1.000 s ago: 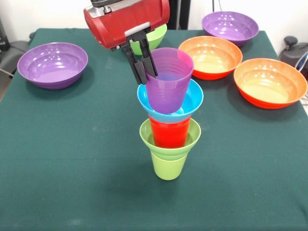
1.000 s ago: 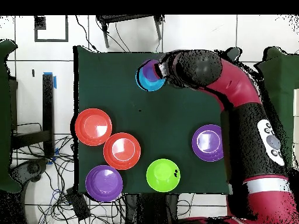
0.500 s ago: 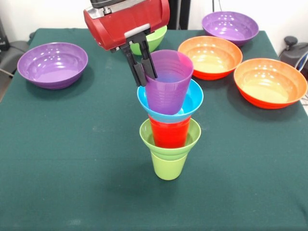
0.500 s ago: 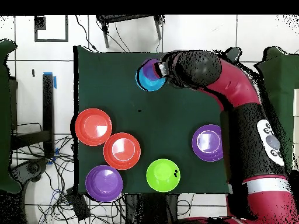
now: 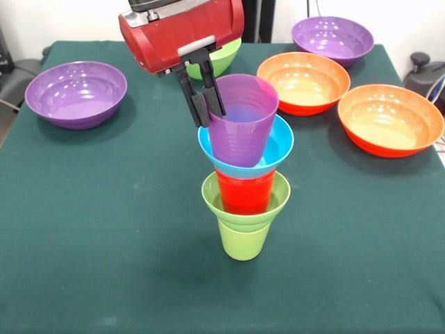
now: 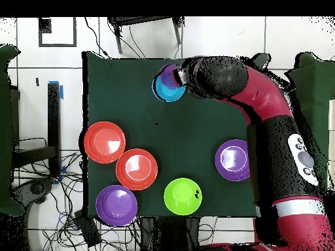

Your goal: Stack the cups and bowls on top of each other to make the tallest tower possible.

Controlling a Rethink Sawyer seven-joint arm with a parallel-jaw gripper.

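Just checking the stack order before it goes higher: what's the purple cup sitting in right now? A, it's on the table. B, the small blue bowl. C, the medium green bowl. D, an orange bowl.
B: the purple cup, gripped at its rim by the gripper, sits in the small blue bowl atop the tower.

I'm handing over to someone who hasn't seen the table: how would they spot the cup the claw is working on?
Find the tower standing mid-table on the green cloth. Its top piece, sitting in the small blue bowl, is the purple cup, with the claw clamped over its rim. It is the only purple thing taller than wide; the other purple items are wide bowls resting on the cloth.
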